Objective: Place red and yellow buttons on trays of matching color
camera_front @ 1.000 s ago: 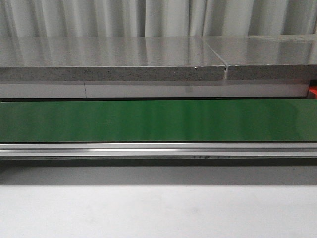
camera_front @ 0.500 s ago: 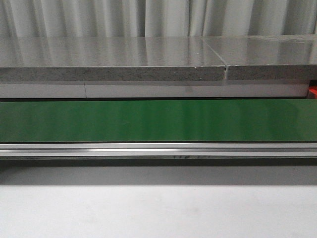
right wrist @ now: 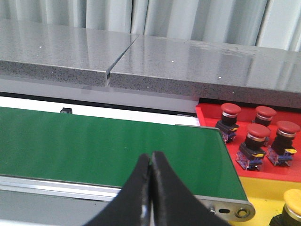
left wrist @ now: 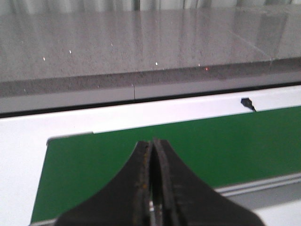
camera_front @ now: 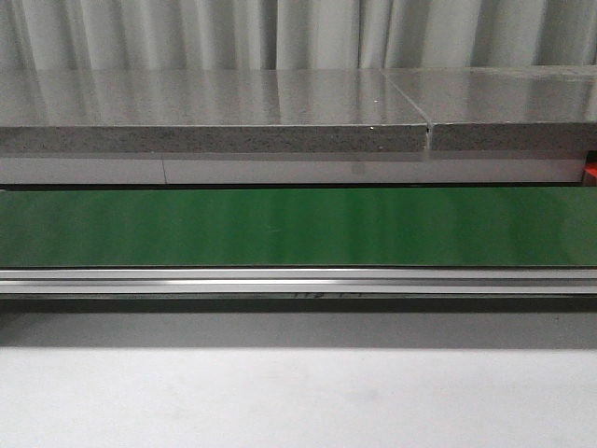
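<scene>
Green belt [camera_front: 298, 227] lies bare; both tools, left tool [left wrist: 152, 155] and right tool [right wrist: 150, 167], hang pressed together; part them only once a button arrives.

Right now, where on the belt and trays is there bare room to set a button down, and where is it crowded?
The green belt is bare along all its visible length, between the grey stone ledge and the metal rail. The red tray is crowded: four red buttons cluster there. The yellow tray shows one yellow button at the view's edge.
</scene>
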`<act>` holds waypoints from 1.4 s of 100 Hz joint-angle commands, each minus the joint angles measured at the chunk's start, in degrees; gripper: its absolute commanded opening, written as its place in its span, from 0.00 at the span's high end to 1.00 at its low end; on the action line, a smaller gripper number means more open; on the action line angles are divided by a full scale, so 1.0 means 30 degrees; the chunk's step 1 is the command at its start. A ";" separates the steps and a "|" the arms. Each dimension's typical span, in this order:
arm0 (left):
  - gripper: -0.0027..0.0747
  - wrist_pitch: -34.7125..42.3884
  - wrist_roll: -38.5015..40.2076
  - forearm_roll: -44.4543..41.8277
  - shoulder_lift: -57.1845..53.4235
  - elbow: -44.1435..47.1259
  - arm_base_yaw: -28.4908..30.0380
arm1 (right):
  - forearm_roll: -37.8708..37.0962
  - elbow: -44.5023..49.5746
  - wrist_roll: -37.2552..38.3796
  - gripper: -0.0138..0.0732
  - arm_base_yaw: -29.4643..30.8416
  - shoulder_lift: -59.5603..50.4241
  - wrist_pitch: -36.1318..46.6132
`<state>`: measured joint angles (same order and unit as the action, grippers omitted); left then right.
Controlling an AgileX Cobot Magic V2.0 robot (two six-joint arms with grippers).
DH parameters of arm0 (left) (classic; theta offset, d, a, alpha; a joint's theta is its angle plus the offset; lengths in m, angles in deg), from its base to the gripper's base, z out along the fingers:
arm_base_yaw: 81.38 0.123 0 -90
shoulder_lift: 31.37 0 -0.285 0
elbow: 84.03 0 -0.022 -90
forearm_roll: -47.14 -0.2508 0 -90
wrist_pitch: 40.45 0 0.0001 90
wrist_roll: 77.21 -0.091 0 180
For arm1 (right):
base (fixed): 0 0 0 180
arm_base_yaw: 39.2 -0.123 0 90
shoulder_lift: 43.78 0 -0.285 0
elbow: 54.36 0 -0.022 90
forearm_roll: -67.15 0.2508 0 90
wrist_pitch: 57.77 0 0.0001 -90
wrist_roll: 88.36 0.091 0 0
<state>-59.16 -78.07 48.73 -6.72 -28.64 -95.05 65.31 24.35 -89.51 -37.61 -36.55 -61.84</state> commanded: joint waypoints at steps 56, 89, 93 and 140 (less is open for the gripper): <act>0.99 0.5569 0.0092 -0.0055 -0.6522 0.6104 0.4033 | -0.0180 -0.0182 -0.0038 0.92 -0.0003 -0.0316 0.1542; 0.99 0.5885 0.0691 -0.0055 -0.6471 0.7589 0.3995 | -0.0180 -0.0182 -0.0038 0.92 -0.0003 -0.0316 0.1542; 0.99 0.6237 0.0691 -0.0055 -0.6471 0.7724 0.3995 | -0.0180 -0.0182 -0.0038 0.92 -0.0003 -0.0316 0.1542; 0.99 0.6517 0.0691 -0.0059 -0.6471 0.7896 0.3995 | -0.0180 -0.0182 -0.0038 0.92 -0.0003 -0.0316 0.1542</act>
<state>-44.71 -76.66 48.39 -23.87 -6.81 -83.12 65.31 24.35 -89.51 -37.61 -36.55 -61.84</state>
